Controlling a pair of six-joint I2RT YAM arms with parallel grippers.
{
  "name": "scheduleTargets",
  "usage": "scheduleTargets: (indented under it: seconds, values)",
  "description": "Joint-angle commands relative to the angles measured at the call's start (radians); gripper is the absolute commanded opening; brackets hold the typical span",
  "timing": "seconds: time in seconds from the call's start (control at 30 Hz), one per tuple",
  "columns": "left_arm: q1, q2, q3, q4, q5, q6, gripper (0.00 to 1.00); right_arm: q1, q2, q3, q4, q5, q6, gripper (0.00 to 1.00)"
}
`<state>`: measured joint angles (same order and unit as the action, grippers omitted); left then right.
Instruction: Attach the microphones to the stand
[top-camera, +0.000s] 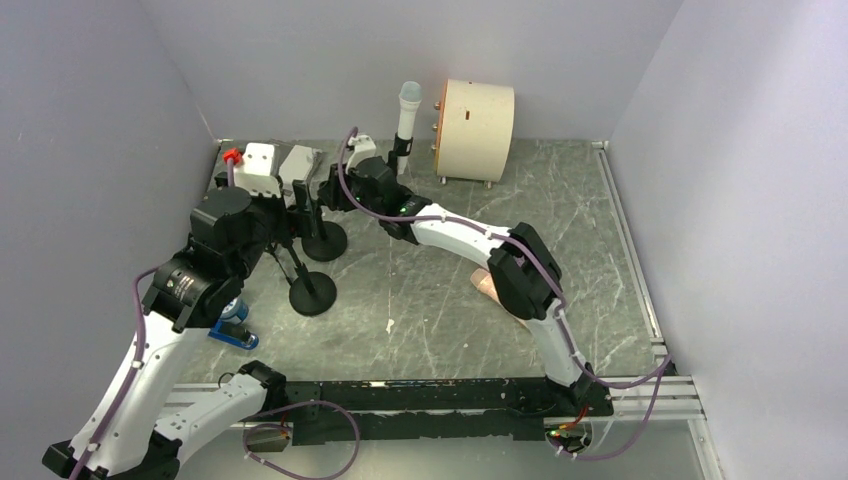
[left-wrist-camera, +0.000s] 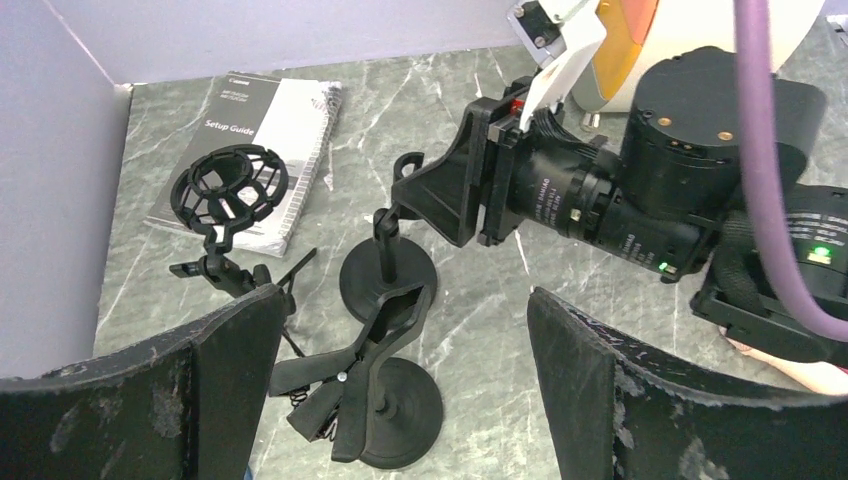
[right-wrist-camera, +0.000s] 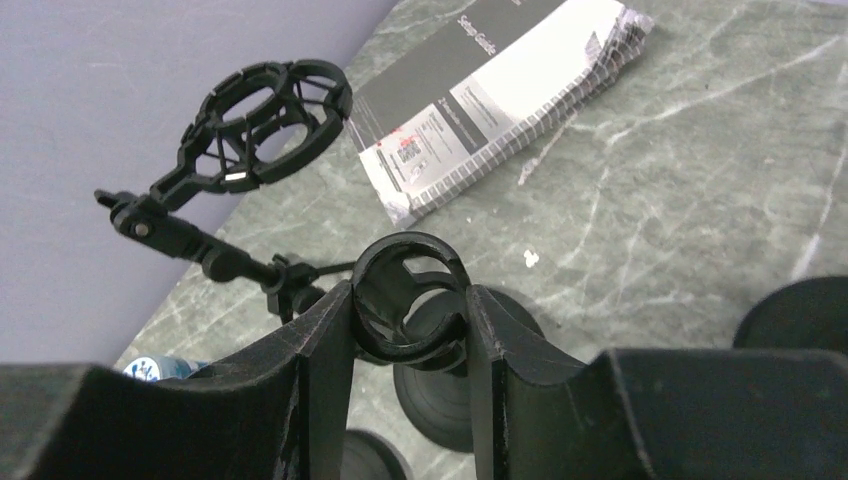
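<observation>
My right gripper (right-wrist-camera: 410, 325) is shut on the round clip (right-wrist-camera: 408, 298) at the top of a black round-base stand (right-wrist-camera: 445, 400); both fingers press against the ring's sides. From above, this gripper (top-camera: 328, 190) sits over the far stand (top-camera: 325, 242). My left gripper (left-wrist-camera: 400, 300) hangs wide open and holds nothing, above a second black stand (left-wrist-camera: 395, 405) whose spring clamp (left-wrist-camera: 345, 375) lies tilted over its base. A white microphone with a pale-blue head (top-camera: 408, 112) stands upright at the back. A peach microphone (top-camera: 486, 283) lies on the table, partly hidden under my right arm.
A black shock-mount ring on a small jointed stand (left-wrist-camera: 228, 185) stands beside a Setup Guide booklet (left-wrist-camera: 255, 150) at the left wall. A beige drum-shaped object (top-camera: 475, 130) sits at the back. The booklet is at the back left. A blue item (top-camera: 233, 325) lies beside my left arm.
</observation>
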<state>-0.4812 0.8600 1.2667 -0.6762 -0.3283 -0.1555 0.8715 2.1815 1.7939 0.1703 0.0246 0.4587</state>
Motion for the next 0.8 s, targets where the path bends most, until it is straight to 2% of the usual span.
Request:
scheduleTargets:
  seconds: [0.0,0.17,0.5,0.77]
  values:
    - [0.001,-0.003,0.006,0.012,0.055,-0.025,0.94,0.006,-0.165,-0.08,0.003,0.029,0.016,0.28]
    - [0.001,0.008,0.003,0.012,0.074,-0.037,0.94,0.003,-0.291,-0.196,-0.044,0.062,0.022,0.26]
    - [0.001,0.026,0.003,0.009,0.106,-0.059,0.87,-0.005,-0.521,-0.437,-0.112,0.069,0.052,0.23]
    - [0.001,0.07,0.001,0.01,0.202,-0.064,0.84,-0.007,-0.662,-0.575,-0.165,0.134,0.057,0.23]
